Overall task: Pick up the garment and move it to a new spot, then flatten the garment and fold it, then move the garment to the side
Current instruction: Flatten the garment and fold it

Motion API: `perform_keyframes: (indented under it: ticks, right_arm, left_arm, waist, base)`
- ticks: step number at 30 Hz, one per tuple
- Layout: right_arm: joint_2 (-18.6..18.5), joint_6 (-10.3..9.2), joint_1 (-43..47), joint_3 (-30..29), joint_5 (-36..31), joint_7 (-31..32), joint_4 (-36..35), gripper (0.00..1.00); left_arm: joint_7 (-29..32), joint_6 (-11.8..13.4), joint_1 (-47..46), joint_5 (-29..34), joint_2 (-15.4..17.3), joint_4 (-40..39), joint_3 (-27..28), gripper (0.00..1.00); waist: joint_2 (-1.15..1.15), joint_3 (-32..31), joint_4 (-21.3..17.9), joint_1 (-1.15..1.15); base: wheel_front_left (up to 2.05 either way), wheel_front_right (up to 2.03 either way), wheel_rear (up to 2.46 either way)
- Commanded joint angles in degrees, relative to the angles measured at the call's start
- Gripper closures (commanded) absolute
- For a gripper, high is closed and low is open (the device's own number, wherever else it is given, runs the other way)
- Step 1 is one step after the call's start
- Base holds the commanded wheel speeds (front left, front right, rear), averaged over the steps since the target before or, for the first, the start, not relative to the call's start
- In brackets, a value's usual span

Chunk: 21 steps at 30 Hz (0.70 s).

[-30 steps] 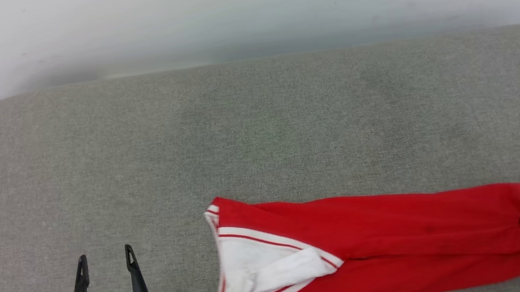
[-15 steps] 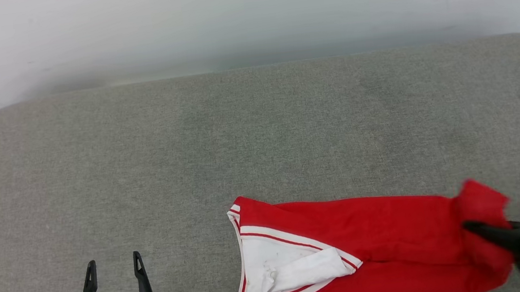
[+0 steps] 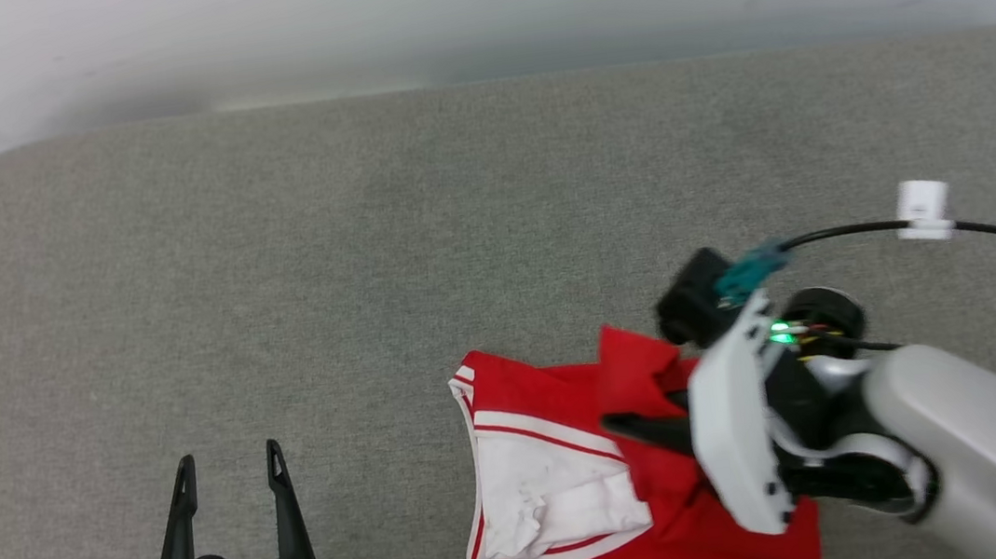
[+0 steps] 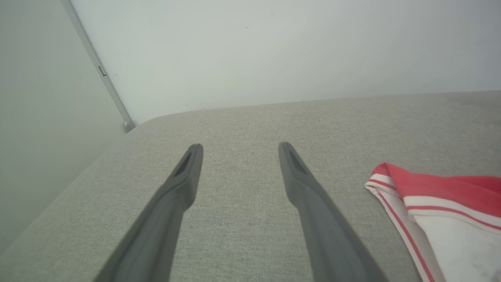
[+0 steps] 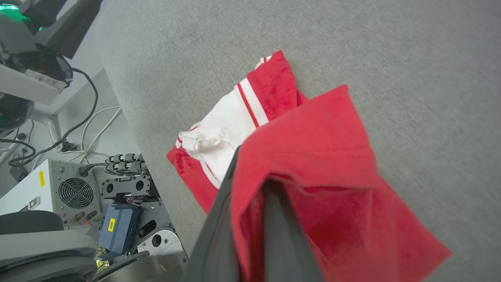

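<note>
Half the garment (image 3: 526,398) got doubled over as my right gripper (image 3: 627,426), pinched on its red end, swung leftward along the cushion's (image 3: 362,239) near edge. That started the fold; my left gripper (image 3: 228,454) stayed wide, empty.

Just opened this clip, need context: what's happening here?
The right tool is shut on one red end of the garment and holds it raised over the rest, which lies on the grey padded surface with a white sleeve showing. Judging by the doubled-over cloth, it looks like a fold. The left tool is open and empty, apart from the garment.
</note>
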Motion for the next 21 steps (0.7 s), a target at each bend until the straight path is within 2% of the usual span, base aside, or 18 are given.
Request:
perform_keyframes:
  ticks: [1, 7, 11, 17, 18, 19, 21]
  right_arm:
    - [1.0, -0.02, -1.1, 0.8, -0.5, 0.1, 0.9, 1.0]
    - [7.4, -0.02, -8.2, 11.1, -4.2, -0.6, 10.6, 1.0]
    - [8.8, -0.02, -9.9, 18.3, -5.7, -1.9, 17.9, 1.0]
    - [10.2, -0.03, -10.8, 21.6, -3.6, -7.4, 23.0, 1.0]
    - [10.0, -0.03, -11.6, 21.6, -3.4, -8.8, 22.9, 0.57]
    - [9.8, -0.03, -12.5, 21.7, -3.7, -10.4, 22.4, 0.0]
    - [8.9, -0.02, -13.1, 21.8, -4.0, -14.1, 21.2, 0.0]
  left_arm:
    - [-0.1, -0.1, -0.8, 0.3, -0.4, 0.2, 0.2, 0.0]
    - [-0.1, -0.9, -2.5, 0.4, -0.9, 0.6, 0.3, 0.0]
    - [-0.1, -1.5, -3.4, 0.4, -1.3, 1.1, 0.2, 0.0]
    - [-0.1, -1.5, -3.1, 0.4, -1.7, 1.6, 1.0, 0.0]
    - [-0.1, -1.5, -2.7, 0.4, -1.7, 1.7, 1.3, 0.0]
    - [-0.1, -1.6, -2.4, 0.4, -1.7, 1.8, 1.5, 0.0]
    - [-0.1, -1.9, -2.1, 0.4, -1.7, 2.2, 1.9, 0.0]
  waist:
    - [0.0, 0.7, 0.5, 0.0]
    - [0.0, 2.9, 1.7, 0.0]
    - [0.0, 4.0, 2.5, 0.0]
    - [0.0, 3.6, 1.9, 0.0]
    - [0.0, 3.3, 1.7, 0.0]
    - [0.0, 2.8, 1.3, 0.0]
    - [0.0, 1.8, 0.7, 0.0]
  base:
    - [0.0, 0.0, 0.0]
    - [0.0, 0.0, 0.0]
    - [0.0, 0.0, 0.0]
    - [0.0, 0.0, 0.0]
    - [0.0, 0.0, 0.0]
    - [0.0, 0.0, 0.0]
    - [0.0, 0.0, 0.0]
